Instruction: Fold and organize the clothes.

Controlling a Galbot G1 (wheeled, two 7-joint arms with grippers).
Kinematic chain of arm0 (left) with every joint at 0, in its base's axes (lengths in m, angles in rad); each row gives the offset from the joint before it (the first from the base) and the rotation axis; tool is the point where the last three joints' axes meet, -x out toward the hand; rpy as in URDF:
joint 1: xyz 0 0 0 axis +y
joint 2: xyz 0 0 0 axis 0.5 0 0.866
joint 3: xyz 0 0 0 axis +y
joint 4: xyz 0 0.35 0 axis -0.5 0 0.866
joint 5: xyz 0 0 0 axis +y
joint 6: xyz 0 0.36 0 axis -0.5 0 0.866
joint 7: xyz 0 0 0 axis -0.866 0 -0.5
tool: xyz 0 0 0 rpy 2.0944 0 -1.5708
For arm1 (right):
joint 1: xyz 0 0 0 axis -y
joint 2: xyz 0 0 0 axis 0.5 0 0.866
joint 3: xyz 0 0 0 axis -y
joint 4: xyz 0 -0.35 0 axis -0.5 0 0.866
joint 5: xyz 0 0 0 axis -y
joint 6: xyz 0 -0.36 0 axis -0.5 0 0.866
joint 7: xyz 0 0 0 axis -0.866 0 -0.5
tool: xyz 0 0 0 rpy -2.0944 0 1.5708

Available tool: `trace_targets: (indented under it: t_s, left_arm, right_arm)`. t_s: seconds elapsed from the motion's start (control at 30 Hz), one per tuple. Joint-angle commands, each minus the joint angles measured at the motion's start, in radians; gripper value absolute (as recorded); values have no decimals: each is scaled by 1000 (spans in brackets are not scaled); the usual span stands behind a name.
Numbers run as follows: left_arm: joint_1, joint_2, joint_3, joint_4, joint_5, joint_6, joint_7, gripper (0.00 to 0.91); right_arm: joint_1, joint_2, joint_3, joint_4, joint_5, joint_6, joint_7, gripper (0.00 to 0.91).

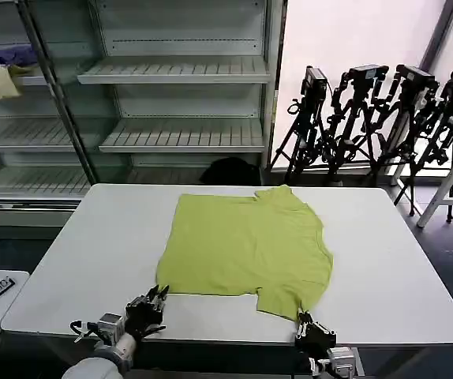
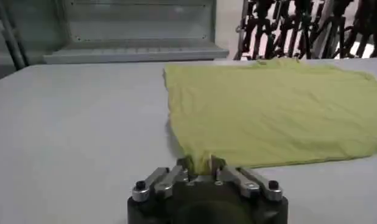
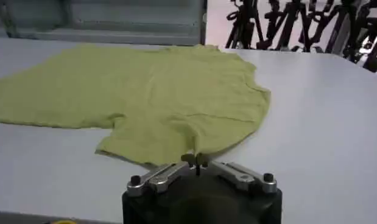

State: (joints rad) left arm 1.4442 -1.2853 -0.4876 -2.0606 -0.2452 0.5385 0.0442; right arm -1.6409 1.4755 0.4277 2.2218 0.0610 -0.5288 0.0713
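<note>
2 grippers pinch the T-shirt's (image 1: pixel 246 245) near edge on the table (image 1: pixel 384 276) — left gripper (image 1: pixel 157 297) one corner, right gripper (image 1: pixel 305 318) the sleeve.

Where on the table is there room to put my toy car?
Bare table lies between the T-shirt and the table's left edge, and likewise to its right. The near edge is crowded: the left tool and right tool each pinch a shirt corner there.
</note>
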Motion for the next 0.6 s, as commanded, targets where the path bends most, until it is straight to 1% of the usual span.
trace_targets:
  t_s: [0.03,0.23,0.47,0.6]
  left_arm:
    - [-6,0,-6,-9,16,-10,14,0]
    - [-34,-3,-30,-17,-32,-4,28,0]
    - [-75,-5,-45,-11,-74,13,37,0]
    - [-106,-9,-51,-10,-97,33,37,0]
  right_arm:
    - [1,0,3,5,42,37,4,0]
    - [28,3,15,-3,91,64,18,0]
    - [93,14,13,-30,109,61,34,0]
    - [145,14,12,-30,117,42,45,0]
